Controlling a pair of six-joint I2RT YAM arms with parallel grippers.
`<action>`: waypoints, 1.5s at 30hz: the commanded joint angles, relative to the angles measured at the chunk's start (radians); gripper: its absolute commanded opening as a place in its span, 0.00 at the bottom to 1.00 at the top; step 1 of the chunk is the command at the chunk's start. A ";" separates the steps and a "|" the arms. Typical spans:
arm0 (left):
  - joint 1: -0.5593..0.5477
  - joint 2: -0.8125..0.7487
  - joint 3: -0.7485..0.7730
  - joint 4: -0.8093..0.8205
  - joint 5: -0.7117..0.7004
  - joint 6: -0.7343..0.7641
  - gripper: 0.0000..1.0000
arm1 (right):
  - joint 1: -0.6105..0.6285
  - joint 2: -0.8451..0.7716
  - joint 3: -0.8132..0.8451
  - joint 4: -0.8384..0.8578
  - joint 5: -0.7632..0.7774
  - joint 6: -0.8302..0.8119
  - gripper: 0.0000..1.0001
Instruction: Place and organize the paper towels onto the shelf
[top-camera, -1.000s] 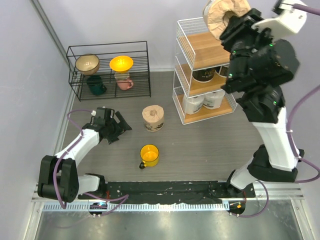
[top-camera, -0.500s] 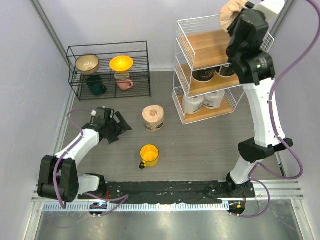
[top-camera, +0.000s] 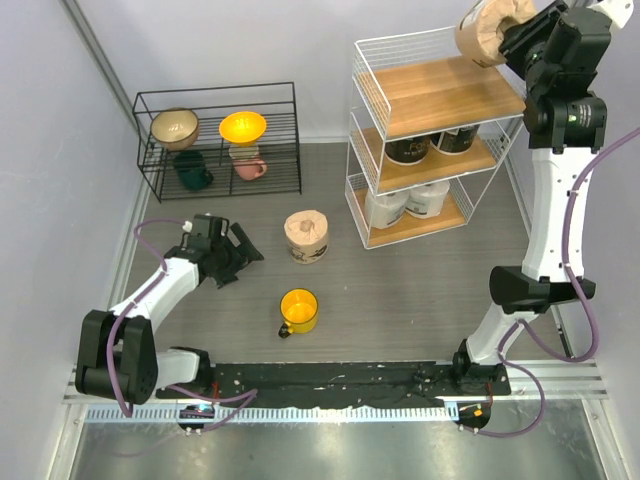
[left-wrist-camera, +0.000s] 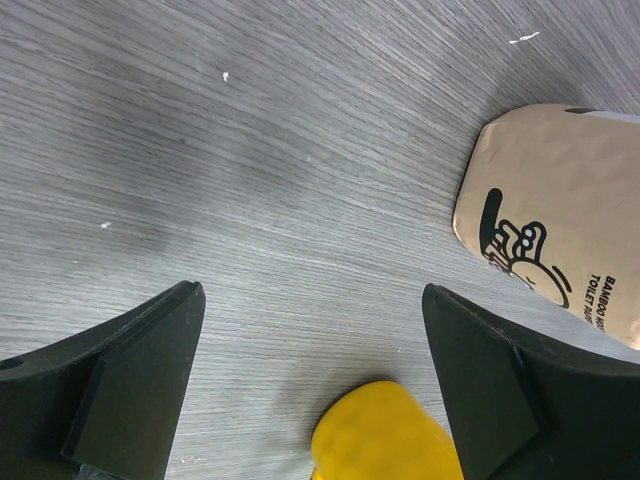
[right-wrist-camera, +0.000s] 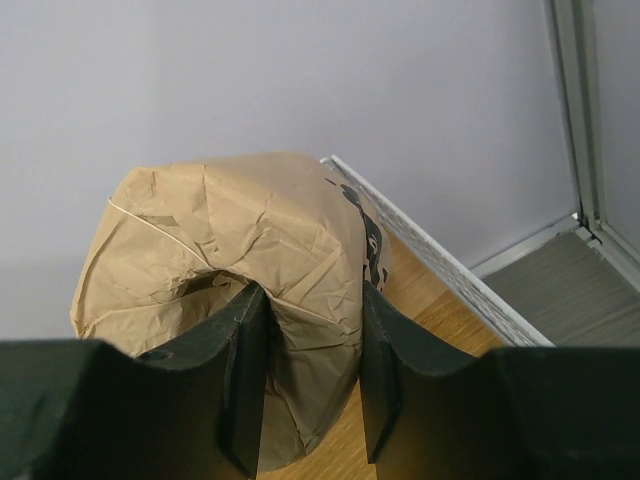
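The right fingers (right-wrist-camera: 240, 380) pinch the soft wall of a fat tan-brown paper towel roll with black cartoon print (right-wrist-camera: 230, 240). One finger pokes into the roll's hollow middle and the other presses on its outside. The rest of the roll bulges up and to the left of the fingers.

From the top camera, this roll (top-camera: 492, 28) is high in the upper right of the picture. It is at the back right corner of the top wooden board of the tall white wire shelf (top-camera: 440, 95).

A second ago the roll was more to the left, over the back of the top board. It has slid to the right since then.

The left fingers (left-wrist-camera: 130, 370) are spread wide with the grey wooden worktop (left-wrist-camera: 250, 150) and part of a yellow mug showing between them. They have not moved. Another tan-brown roll (top-camera: 306, 235) and the yellow mug (top-camera: 298, 310) sit near them, in the same spots as before.
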 joint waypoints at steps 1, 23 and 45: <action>-0.006 0.004 0.014 0.025 0.018 0.014 0.96 | -0.012 -0.040 0.006 0.032 -0.139 0.037 0.40; -0.004 0.001 0.011 0.023 0.016 0.014 0.96 | -0.011 -0.267 -0.243 0.023 -0.107 -0.007 0.41; -0.004 0.001 0.008 0.027 0.016 0.012 0.96 | -0.011 -0.255 -0.286 0.043 -0.136 -0.015 0.55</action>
